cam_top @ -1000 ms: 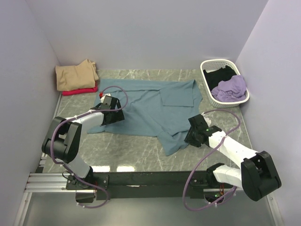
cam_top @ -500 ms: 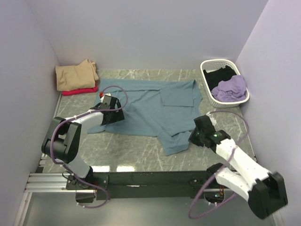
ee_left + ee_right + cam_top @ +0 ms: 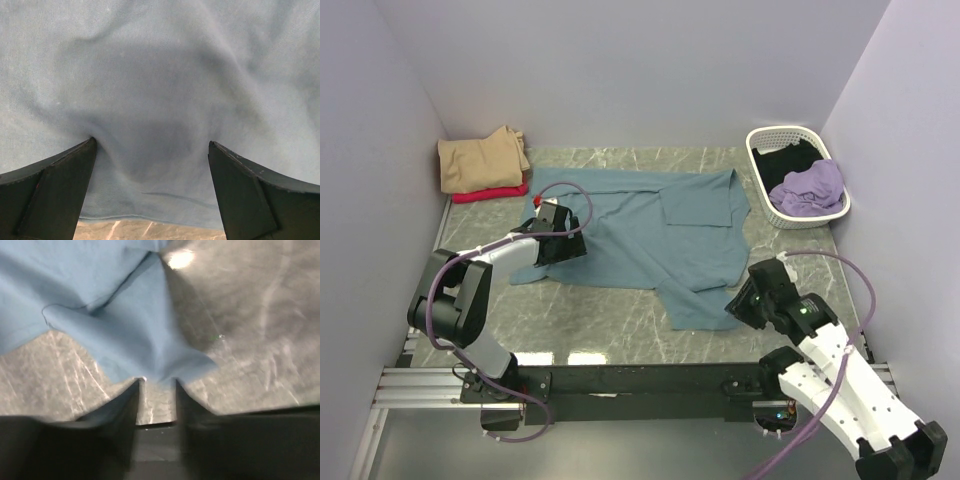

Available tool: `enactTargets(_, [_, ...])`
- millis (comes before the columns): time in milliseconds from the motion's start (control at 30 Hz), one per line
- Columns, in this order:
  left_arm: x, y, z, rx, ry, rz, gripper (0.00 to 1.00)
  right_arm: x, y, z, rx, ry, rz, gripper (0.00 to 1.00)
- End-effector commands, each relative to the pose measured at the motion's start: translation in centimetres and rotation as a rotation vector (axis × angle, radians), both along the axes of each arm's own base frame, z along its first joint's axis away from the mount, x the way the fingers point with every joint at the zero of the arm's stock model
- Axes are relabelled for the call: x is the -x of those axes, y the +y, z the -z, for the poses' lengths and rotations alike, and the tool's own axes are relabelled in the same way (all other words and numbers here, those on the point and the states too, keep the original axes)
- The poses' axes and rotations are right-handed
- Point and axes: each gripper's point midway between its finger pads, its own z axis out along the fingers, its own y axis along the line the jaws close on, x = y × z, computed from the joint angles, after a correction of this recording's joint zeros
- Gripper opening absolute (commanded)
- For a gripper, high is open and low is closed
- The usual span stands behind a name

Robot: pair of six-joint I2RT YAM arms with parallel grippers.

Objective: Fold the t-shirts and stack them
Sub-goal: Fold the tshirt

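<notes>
My pincer (image 3: 156,382) hangs low over the grey marbled stone counter (image 3: 250,340), dark jaws narrowly parted, bare stone showing between them. The rumpled edge of the soft dusty teal-blue cloth t-shirt (image 3: 120,325) lies right at their tips.

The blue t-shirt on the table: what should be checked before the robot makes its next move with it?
1. Left gripper open over the left edge of the teal-blue t-shirt: ok.
2. Right gripper holding the shirt's near right corner: not ok; fingers slightly apart, corner only at their tips.
3. Shirt lying flat: not ok; a flap is folded over, far right.
4. Stack ready: ok; tan t-shirt folded on the red t-shirt, far left.
5. White basket emptied: not ok; lilac garment and black garment inside.
</notes>
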Motion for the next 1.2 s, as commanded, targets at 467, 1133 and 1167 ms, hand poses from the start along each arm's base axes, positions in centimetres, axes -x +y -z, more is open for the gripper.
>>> enactTargets(467, [-3.1, -2.2, -10.4, 0.135, -0.25, 0.029, 0.99, -16.8, 1.0, -3.0, 0.207, -0.248, -0.065, 0.65])
enactTargets(1133, [-17.0, -3.1, -5.2, 0.148, -0.186, 0.056, 1.0, -35.4, 1.9, 1.5, 0.219, -0.042, -0.145, 0.65])
enactTargets(1167, [-17.3, -2.8, -5.0, 0.15, -0.175, 0.051, 0.99, -35.5, 1.9, 1.8, 0.215, -0.026, -0.151, 0.65])
